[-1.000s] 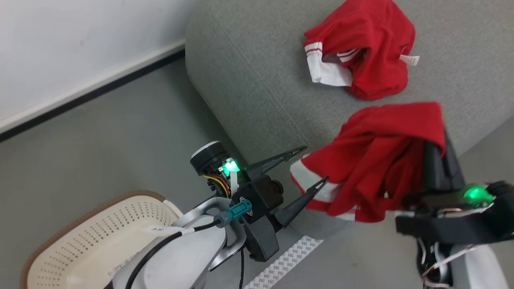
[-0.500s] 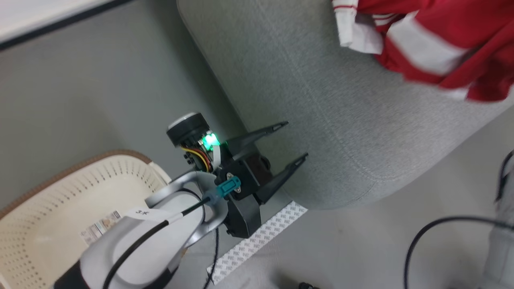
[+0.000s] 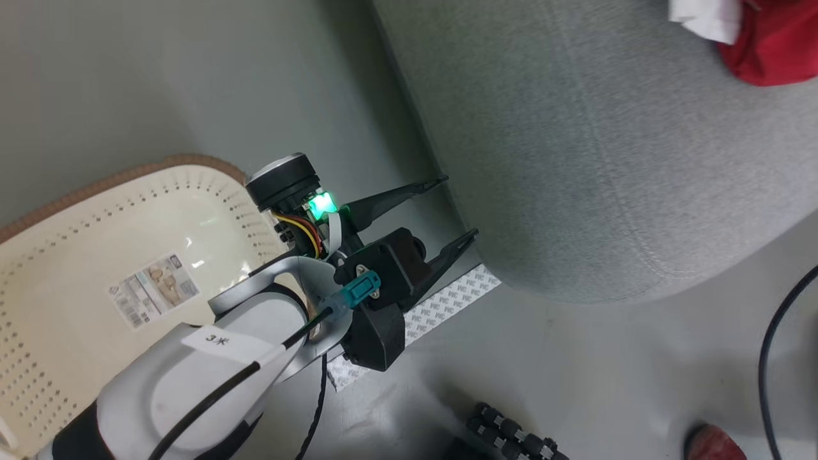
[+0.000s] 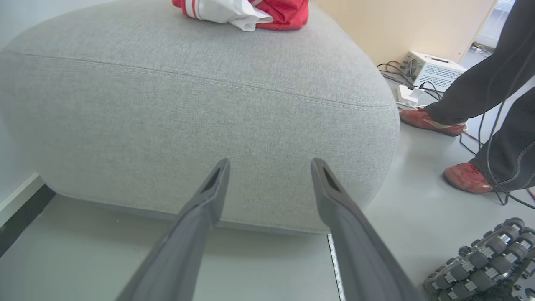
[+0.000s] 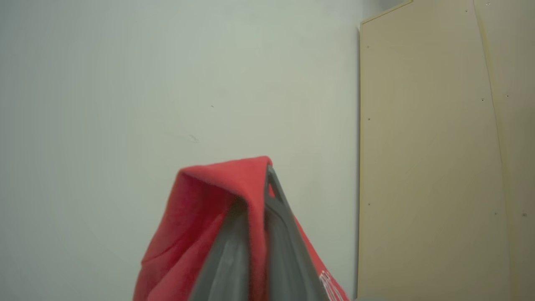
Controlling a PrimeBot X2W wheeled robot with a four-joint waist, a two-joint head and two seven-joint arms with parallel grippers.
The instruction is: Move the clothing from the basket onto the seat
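Wide-open left gripper [image 3: 459,206] is hanging empty, low over the grey floor, with its two dark fingers pointing at the side of the seat and nothing sitting between them. Just to its left, the cream-white perforated plastic basket [image 3: 38,268] with a brown rim band is showing a bare bottom with a label sticker [image 3: 151,289]. No garment is showing in the part in view.

Moving right, the big light-grey fabric seat [image 3: 575,160] with rounded edges is carrying one crumpled red-and-white sports garment [image 3: 773,51] on its top, at the far right corner of the head view. Further right, the right gripper [image 5: 259,200] is clamping tight on a soft red garment [image 5: 196,217]. The fabric is pinched between the fingers and draping down both sides, and the fingers are pointing toward a pale wall. A person in red shoes [image 4: 466,179] is standing on the floor past the seat's end.

Step in hand is looking like the carry of the last piece, with the basket probably emptied. Next move is calling for bringing the right gripper over the seat top, beside the lying garment, then lowering and opening so the cloth is landing fully on the cushion and not sliding off the rounded edge.
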